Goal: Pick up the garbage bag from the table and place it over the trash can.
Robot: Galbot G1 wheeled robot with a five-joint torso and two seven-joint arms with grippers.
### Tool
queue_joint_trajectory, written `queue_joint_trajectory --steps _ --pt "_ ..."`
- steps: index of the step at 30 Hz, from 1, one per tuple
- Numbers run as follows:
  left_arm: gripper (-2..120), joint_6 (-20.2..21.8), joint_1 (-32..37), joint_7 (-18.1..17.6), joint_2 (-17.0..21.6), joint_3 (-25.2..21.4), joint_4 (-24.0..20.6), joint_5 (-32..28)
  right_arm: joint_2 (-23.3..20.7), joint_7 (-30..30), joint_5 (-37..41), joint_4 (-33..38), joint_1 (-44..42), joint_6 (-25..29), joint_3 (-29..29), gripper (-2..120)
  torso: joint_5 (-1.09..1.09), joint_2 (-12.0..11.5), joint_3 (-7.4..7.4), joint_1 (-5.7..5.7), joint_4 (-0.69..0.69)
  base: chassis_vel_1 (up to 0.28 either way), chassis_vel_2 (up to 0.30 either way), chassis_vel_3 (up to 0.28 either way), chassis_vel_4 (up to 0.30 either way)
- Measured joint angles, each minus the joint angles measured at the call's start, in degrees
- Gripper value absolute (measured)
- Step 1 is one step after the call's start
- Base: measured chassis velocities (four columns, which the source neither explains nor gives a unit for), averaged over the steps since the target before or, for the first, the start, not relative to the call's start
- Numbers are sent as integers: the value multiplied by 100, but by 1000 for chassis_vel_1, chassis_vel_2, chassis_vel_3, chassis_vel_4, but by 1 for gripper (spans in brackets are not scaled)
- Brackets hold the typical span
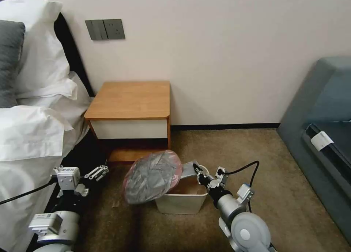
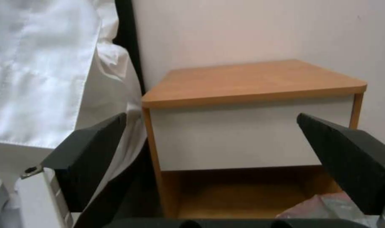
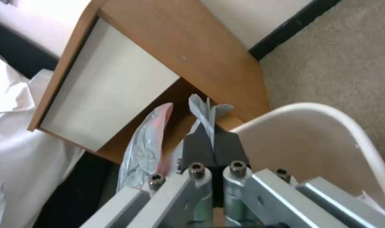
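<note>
The garbage bag (image 1: 151, 177), grey crinkly film with a pink-red rim, hangs spread open over the left side of the cream trash can (image 1: 181, 203), which stands on the carpet in front of the table (image 1: 128, 100). My right gripper (image 1: 197, 170) is shut on a fold of the bag's edge above the can's rim. In the right wrist view the right gripper (image 3: 211, 139) pinches the film (image 3: 207, 110) beside the can's rim (image 3: 327, 115). My left gripper (image 1: 98, 172) is open, raised and to the left of the bag. Its fingers (image 2: 91, 155) face the table (image 2: 251, 84).
A bed with white linen (image 1: 33, 128) lies close on the left, next to the left arm. A grey sofa (image 1: 321, 128) stands to the right. Open carpet (image 1: 237, 149) lies between the can and the sofa. The wall (image 1: 219, 44) is behind the table.
</note>
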Motion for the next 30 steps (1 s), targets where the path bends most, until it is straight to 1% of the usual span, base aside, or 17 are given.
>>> queue_joint_trajectory --steps 3,5,7,9,10,13,14,18,19,21,23,25,26,27,28,29,30 --pt "100 -3 -22 0 2 15 37 -1 -29 -9 3 7 -58 -35 9 0 0 0 0 0 0 0 0 0 0" --pt "100 -5 -45 0 2 34 77 -3 -82 -44 -44 42 -146 -44 25 13 -1 0 0 0 0 0 0 0 0" --pt "100 -5 -56 0 2 40 95 -4 -101 -48 -67 49 -177 -41 30 16 0 0 0 0 -1 0 0 0 0" --pt "100 -9 -88 0 5 58 150 -7 -123 -40 -91 85 -217 -34 67 26 -1 0 0 0 0 0 0 0 0" --pt "100 -9 -88 0 5 58 150 -7 -123 -40 -91 85 -217 -34 67 26 -1 0 0 0 0 0 0 0 0" --pt "100 -13 -145 0 5 88 223 -11 -147 76 -188 99 -215 12 97 43 0 0 0 0 0 0 0 0 0" --pt "100 -13 -145 0 5 88 223 -11 -147 76 -188 99 -215 12 97 43 0 0 0 0 0 0 0 0 0" --pt "100 -20 -206 -13 16 105 285 -19 -231 325 -249 261 -248 53 121 61 0 -1 0 0 0 0 0 0 0" --pt "100 -20 -206 -13 16 105 285 -19 -231 325 -249 261 -248 53 121 61 0 -1 0 0 0 0 0 0 0" --pt "100 -20 -219 -14 23 104 294 -27 -251 370 -269 323 -266 54 123 71 0 0 0 0 -1 0 0 0 0" --pt "100 -20 -220 -14 24 104 294 -28 -252 376 -272 327 -266 53 124 73 0 -1 0 0 0 0 0 0 0" --pt "100 -19 -223 -14 32 111 294 -32 -277 526 -319 486 -277 59 160 84 0 -1 0 0 0 0 0 0 0" --pt "100 -19 -223 -14 32 111 294 -32 -277 526 -319 486 -277 59 160 84 0 -1 0 0 0 0 0 0 0" --pt "100 -17 -221 -14 38 137 294 -32 -309 592 -326 606 -280 61 190 90 0 -1 0 0 0 0 0 0 0" --pt "100 -17 -221 -14 38 137 294 -32 -309 592 -326 606 -280 61 190 90 0 -1 0 0 0 0 0 0 0" --pt "100 -6 -215 -14 56 190 273 -32 -335 633 -350 713 -283 62 210 96 -1 -1 0 0 0 0 0 0 0" --pt "100 15 -210 -14 81 264 230 -30 -351 660 -413 813 -285 71 220 98 0 -1 0 0 0 0 0 0 0"
